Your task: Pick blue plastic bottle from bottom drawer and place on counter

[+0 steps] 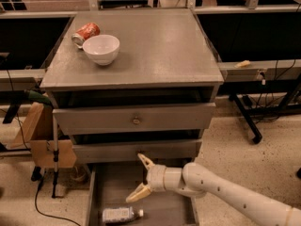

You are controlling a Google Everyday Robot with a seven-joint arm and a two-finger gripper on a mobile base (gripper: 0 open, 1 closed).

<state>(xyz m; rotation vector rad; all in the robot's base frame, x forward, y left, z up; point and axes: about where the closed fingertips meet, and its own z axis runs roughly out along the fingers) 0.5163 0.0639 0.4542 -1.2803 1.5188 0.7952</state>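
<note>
The robot's cream-coloured two-finger claw hangs over the open bottom drawer of the grey three-drawer cabinet, just in front of the drawer above it. Its fingers are spread wide apart, one pointing up and one down toward the drawer floor, and nothing is held between them. The pale arm reaches in from the lower right.

The small clear plastic bottle with a pale blue-white label and white cap lies on its side on the drawer floor, cap toward the right. It sits below and a little left of the claw's lower finger — near it, but not touching.

Above, the middle drawer with a brass knob is partly pulled out. On the cabinet's broad flat grey surface, a white bowl stands upright near the back left corner, with an orange-red soda can lying on its side just behind it — the two look close to touching. A brown cardboard box stands on the floor left of the cabinet.
</note>
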